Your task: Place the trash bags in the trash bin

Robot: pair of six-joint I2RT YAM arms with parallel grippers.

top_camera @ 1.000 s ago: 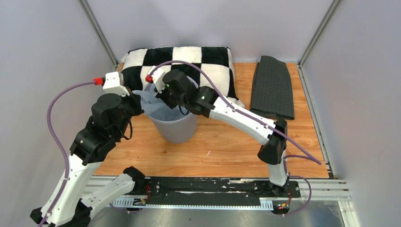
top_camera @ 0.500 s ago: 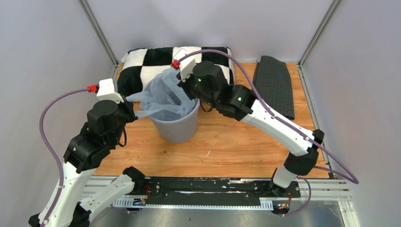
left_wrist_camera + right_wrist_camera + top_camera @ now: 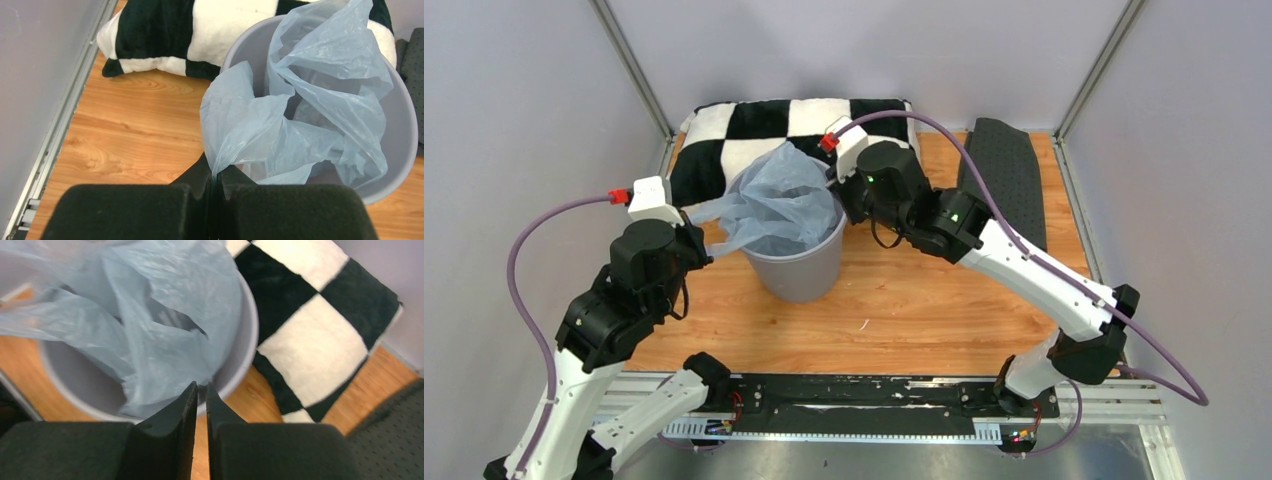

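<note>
Since the earlier frame, the right arm [image 3: 1024, 265] is swung rightward and the trash bag [image 3: 774, 205] is spread wider across the round grey trash bin [image 3: 799, 270], whose floor is hidden. Of the 2 grippers, the left gripper [image 3: 215, 171] is clamped on crinkly film; the right gripper [image 3: 200, 386] is nearly closed at its edge, and a grip cannot be told.

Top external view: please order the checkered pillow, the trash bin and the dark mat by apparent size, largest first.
1. checkered pillow, although partly hidden.
2 and 3. trash bin and dark mat look nearly alike; I cannot rank them.
</note>
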